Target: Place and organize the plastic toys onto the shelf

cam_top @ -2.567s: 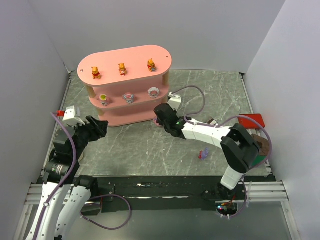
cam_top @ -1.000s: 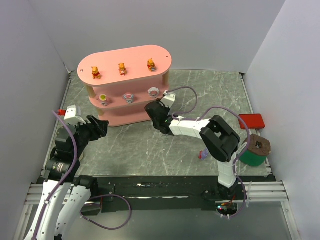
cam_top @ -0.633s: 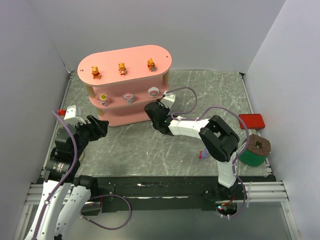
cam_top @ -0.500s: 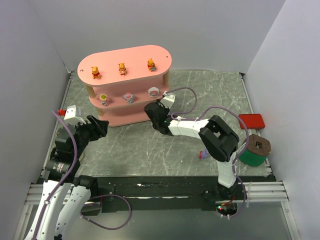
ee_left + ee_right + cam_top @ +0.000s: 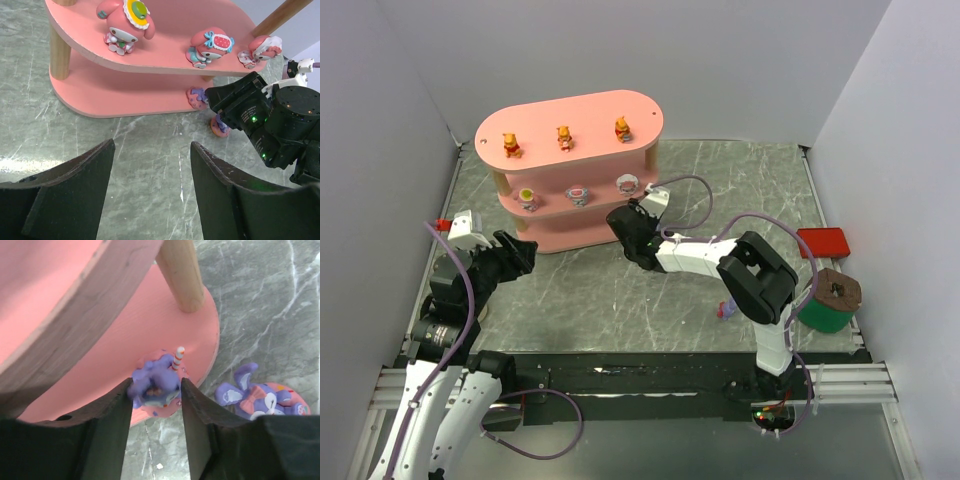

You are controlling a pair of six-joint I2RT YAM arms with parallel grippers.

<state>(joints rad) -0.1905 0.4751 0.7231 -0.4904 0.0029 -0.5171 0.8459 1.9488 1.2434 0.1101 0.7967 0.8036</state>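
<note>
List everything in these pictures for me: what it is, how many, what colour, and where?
shelf: one, pink with pale wooden posts, three tiers, far left of the table
bear toys: three, orange-yellow, in a row on the top tier
round toys: three, pink and white, in a row on the middle tier
purple toys: three; one on the bottom tier, one lying on the table beside that tier, one on the table nearer the front
flat box: one, red, right edge
round thing: one, green with a brown top, front right
table: one, grey marbled
left arm: black and white, front left, jaws open and empty
right arm: black and white, reaching to the bottom tier, jaws either side of the purple toy there
</note>
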